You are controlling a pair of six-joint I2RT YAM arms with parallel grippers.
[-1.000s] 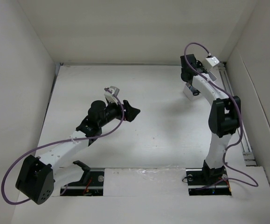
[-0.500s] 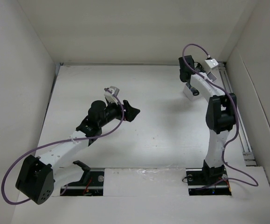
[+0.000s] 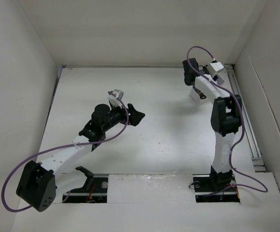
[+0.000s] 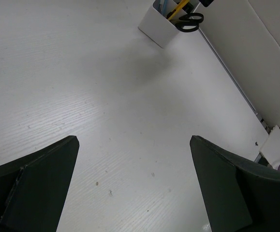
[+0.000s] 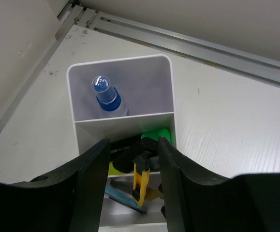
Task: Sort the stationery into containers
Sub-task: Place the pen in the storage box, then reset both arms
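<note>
The white divided box (image 5: 123, 118) stands at the far right of the table, also in the top view (image 3: 197, 94) and the left wrist view (image 4: 156, 30). A blue-capped bottle (image 5: 106, 94) stands in its far compartment. A black highlighter with a green end (image 5: 155, 135), one with a yellow end (image 5: 111, 168) and a thin yellow pen (image 5: 140, 181) sit in the nearer compartments. Black-handled scissors (image 4: 188, 21) stick out of the box. My right gripper (image 5: 133, 145) hovers over the box, jaws apart, touching nothing. My left gripper (image 4: 135, 183) is wide open and empty over bare table.
A metal rail (image 5: 202, 46) runs along the wall behind the box; in the top view it follows the right wall (image 3: 243, 116). White walls enclose the table on three sides. The left arm (image 3: 101, 121) reaches over the table's middle left.
My right arm's wrist and upper link have shifted slightly left over the box. The left arm has not moved.
</note>
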